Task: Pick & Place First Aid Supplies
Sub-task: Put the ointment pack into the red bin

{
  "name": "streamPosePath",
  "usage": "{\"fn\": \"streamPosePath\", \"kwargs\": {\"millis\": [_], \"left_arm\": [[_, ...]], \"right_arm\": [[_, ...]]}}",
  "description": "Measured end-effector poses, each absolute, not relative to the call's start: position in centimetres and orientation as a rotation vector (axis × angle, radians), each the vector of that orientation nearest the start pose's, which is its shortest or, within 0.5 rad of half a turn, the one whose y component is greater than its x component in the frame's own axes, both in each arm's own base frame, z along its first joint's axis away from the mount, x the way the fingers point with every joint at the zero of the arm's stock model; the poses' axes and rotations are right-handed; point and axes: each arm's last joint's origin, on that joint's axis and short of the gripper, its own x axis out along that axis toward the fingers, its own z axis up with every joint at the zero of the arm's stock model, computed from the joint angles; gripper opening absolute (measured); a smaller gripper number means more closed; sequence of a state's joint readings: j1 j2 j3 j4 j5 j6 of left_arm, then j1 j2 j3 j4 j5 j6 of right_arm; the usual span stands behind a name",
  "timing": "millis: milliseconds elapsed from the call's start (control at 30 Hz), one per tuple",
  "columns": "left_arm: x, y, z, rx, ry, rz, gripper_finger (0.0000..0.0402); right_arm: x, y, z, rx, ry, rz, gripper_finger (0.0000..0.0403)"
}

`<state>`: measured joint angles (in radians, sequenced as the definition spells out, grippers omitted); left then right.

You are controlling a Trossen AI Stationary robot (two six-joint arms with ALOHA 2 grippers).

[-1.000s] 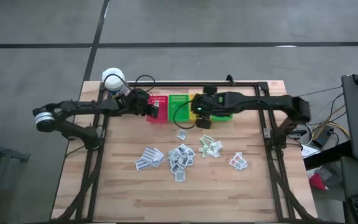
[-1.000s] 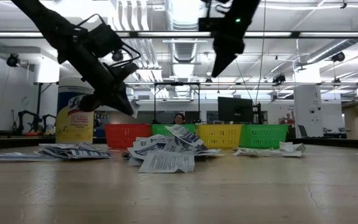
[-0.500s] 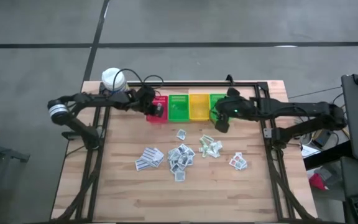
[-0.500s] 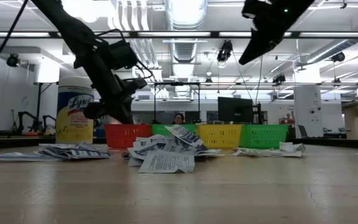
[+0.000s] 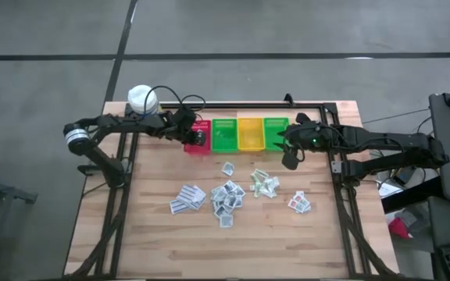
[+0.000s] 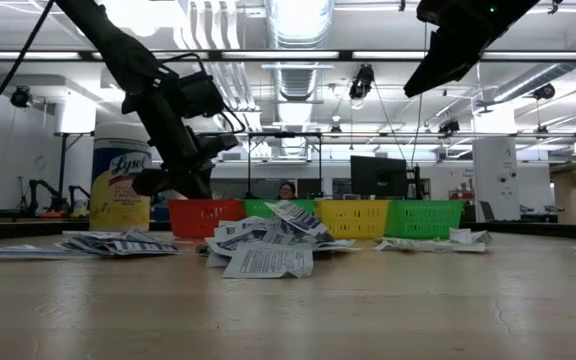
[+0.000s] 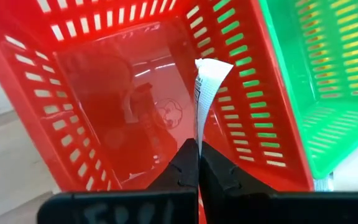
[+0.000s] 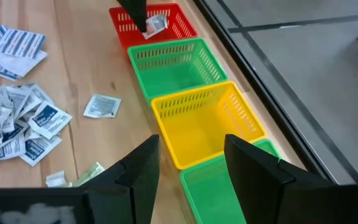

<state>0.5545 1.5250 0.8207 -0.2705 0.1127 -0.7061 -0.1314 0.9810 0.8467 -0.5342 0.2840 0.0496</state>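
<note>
Left hand point(image 7: 198, 163), sachet point(image 7: 209, 84), seemingly above red bin point(image 7: 73, 106)

table point(image 5: 155, 234): pale wood planks, matt, visible grain
bins point(image 8: 201, 121): slotted plastic, glossy
packets point(image 5: 226, 195): printed paper, creased
packet point(image 7: 209, 87): white, woven texture
bottle point(image 6: 120, 190): plastic, glossy label
fingers point(image 8: 253, 171): black, matt
</note>
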Motion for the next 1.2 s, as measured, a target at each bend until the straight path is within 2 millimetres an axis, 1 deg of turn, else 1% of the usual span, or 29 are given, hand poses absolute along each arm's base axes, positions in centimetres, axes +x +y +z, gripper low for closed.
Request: {"fn": "streamPosePath", "kwargs": {"millis": [233,467,600,800,900,1000,1200], "left_arm": [[24.7,15.0,17.5,-0.955,0.756,0.737,0.0000],[24.7,15.0,17.5,-0.936,0.755,0.757,0.0004],[24.6,15.1,17.4,-0.936,0.746,0.792,0.0029],[24.6,15.1,17.4,-0.938,0.745,0.796,0.0096],[24.6,15.1,17.7,-0.932,0.743,0.787,0.0120],[24.9,15.2,18.7,-0.903,0.712,0.764,0.0133],[24.5,15.1,20.8,-0.843,0.726,0.751,0.0135]], "right_arm": [[19.6,-3.4,29.0,-0.004,0.662,-0.417,0.0171],[19.7,-3.4,29.0,-0.005,0.666,-0.417,0.0178],[19.7,-3.4,29.0,-0.005,0.666,-0.417,0.0180],[19.7,-3.4,29.0,-0.005,0.666,-0.417,0.0180],[19.7,-3.4,29.0,-0.004,0.666,-0.418,0.0177],[19.7,-3.4,29.0,-0.002,0.665,-0.418,0.0173],[19.7,-3.4,29.0,-0.002,0.665,-0.418,0.0173]]}}
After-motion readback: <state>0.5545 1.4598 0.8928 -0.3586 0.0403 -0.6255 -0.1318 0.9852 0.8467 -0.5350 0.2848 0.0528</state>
